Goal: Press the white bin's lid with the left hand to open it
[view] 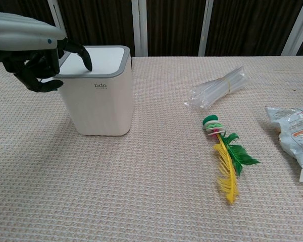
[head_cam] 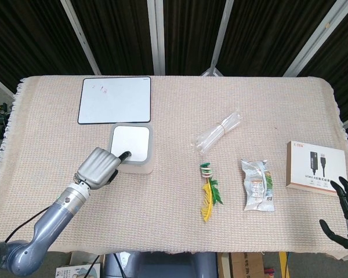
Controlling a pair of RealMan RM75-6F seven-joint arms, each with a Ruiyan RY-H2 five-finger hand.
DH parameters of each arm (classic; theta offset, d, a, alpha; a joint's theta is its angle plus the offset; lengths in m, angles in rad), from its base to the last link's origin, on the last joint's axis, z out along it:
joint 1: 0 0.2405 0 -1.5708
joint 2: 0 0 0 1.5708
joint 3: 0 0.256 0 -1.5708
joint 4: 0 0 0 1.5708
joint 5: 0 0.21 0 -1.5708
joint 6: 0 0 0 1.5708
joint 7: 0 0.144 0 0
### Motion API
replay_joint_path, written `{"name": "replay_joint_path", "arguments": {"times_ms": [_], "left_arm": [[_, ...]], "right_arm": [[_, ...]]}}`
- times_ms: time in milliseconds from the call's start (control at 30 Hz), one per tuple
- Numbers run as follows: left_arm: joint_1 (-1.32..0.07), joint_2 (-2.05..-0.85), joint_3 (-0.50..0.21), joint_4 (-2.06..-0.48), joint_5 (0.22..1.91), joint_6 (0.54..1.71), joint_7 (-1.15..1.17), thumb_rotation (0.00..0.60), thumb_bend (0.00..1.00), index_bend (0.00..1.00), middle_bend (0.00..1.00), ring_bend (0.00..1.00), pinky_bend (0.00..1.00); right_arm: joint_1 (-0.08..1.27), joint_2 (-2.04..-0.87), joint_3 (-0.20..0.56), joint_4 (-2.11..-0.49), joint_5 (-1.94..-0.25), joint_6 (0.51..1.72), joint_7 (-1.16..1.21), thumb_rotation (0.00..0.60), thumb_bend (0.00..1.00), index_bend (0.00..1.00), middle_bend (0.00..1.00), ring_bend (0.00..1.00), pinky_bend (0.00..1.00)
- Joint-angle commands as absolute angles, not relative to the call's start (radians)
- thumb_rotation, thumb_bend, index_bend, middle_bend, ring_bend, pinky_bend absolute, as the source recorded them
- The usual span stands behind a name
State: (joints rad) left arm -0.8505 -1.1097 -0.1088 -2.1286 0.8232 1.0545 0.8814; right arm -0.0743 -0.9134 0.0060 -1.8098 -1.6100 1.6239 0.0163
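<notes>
The white bin (head_cam: pixel 133 162) with a grey-rimmed lid (head_cam: pixel 131 143) stands left of the table's middle, and the chest view shows its front (view: pixel 97 101) and lid (view: pixel 102 57). My left hand (head_cam: pixel 98 167) is at the bin's near-left corner. One outstretched fingertip (head_cam: pixel 125 154) touches the lid near its front edge, and the other fingers are curled in. In the chest view the same left hand (view: pixel 33 55) reaches over the rim, fingertip (view: pixel 87 63) down on the lid. My right hand (head_cam: pixel 346 205) hangs at the table's near right corner, fingers spread, holding nothing.
A whiteboard (head_cam: pixel 115 99) lies just behind the bin. To the right lie a bag of clear straws (head_cam: pixel 219 131), a yellow-green feather toy (head_cam: pixel 209 194), a snack packet (head_cam: pixel 257 184) and a white cable box (head_cam: pixel 316 165).
</notes>
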Motion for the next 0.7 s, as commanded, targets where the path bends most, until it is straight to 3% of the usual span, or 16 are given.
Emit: {"name": "replay_joint_path", "arguments": {"times_ms": [33, 267, 333, 433, 567, 700], "left_arm": [[-0.857, -1.114, -0.098, -2.138, 0.83, 1.067, 0.897, 0.6, 0.65, 0.26, 0.88, 0.74, 0.64], [-0.84, -1.094, -0.098, -2.202, 0.899, 1.157, 0.909, 0.6, 0.64, 0.27, 0.87, 0.73, 0.64], [-0.829, -1.081, -0.103, -2.225, 0.923, 1.191, 0.906, 0.6, 0.6, 0.27, 0.84, 0.7, 0.64], [-0.793, -1.058, -0.121, -2.263, 0.983, 1.278, 0.881, 0.6, 0.48, 0.26, 0.71, 0.6, 0.59], [-0.699, -1.025, -0.109, -2.316, 1.075, 1.432, 0.848, 0.6, 0.36, 0.25, 0.46, 0.33, 0.37], [-0.582, -0.99, -0.042, -2.332, 1.186, 1.563, 0.836, 0.6, 0.27, 0.24, 0.32, 0.18, 0.2]], "right_arm": [[-0.074, -0.913, 0.006, -1.81, -1.61, 1.623, 0.016, 0.6, 0.27, 0.12, 0.06, 0.02, 0.01], [-0.075, -0.911, 0.007, -1.807, -1.607, 1.625, 0.023, 0.6, 0.27, 0.12, 0.06, 0.02, 0.01], [-0.075, -0.911, 0.007, -1.807, -1.607, 1.625, 0.025, 0.6, 0.27, 0.12, 0.06, 0.02, 0.01], [-0.076, -0.91, 0.006, -1.808, -1.611, 1.626, 0.026, 0.6, 0.27, 0.12, 0.06, 0.02, 0.01], [-0.076, -0.911, 0.005, -1.807, -1.613, 1.627, 0.022, 0.6, 0.27, 0.12, 0.06, 0.02, 0.01], [-0.075, -0.913, 0.005, -1.808, -1.61, 1.623, 0.015, 0.6, 0.27, 0.12, 0.06, 0.02, 0.01]]}}
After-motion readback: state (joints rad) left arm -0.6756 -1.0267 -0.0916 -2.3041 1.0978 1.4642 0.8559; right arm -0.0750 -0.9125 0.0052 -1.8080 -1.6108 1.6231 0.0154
